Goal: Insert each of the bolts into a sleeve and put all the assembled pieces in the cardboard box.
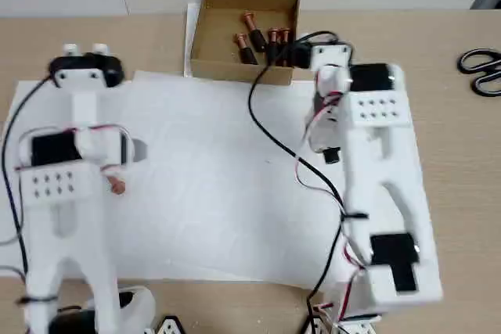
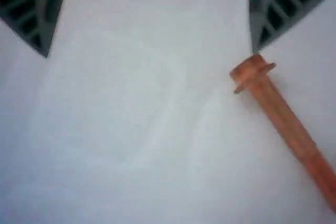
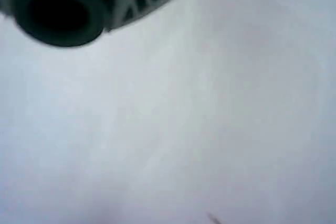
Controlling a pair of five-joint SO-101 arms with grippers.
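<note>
Where a white sheet (image 1: 211, 185) covers the surface (image 1: 458, 138), one copper bolt (image 2: 283, 116) lies at 9 o'clock, its flanged head touching a fingertip (image 2: 262, 30) of the left hand (image 2: 149, 51), which is spread open. The right hand (image 1: 329, 146) seems clamped on one black sleeve (image 3: 58, 17). At 12 o'clock the box (image 1: 205, 33) holds four assembled pieces (image 1: 249, 51).

The left arm (image 1: 74, 170) is stretched out over the worktop with its wrist bent downward, and the jaws of the left gripper (image 2: 149, 52) are spread wide apart. The right arm (image 1: 380, 154) is extended forward, and the right gripper (image 1: 329, 145) is turned down and closed on a sleeve (image 3: 58, 14).
</note>
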